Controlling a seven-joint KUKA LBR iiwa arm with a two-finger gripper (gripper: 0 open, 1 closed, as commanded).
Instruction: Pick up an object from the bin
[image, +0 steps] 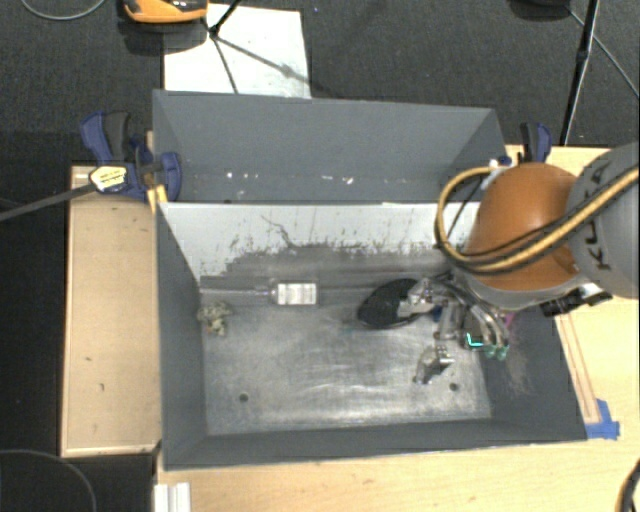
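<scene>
– Black oval lump (385, 303) lies right of the bin's (300, 410) middle, toward the back; gripper (435, 365) just beside it, over bare metal.
– Open or closed?
– Cannot tell. Closing there likely catches nothing, or nudges it away.

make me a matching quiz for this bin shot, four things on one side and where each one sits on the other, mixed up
Things:
1. black rounded thing
2. small white piece
3. small tan lump
4. end effector

Places in the bin:
A. far left of the floor
B. right side of the floor, nearest the front of the four
C. by the back wall, left of the middle
D. by the back wall, right of the middle

Pairs: 1-D, 2-C, 3-A, 4-B
</scene>
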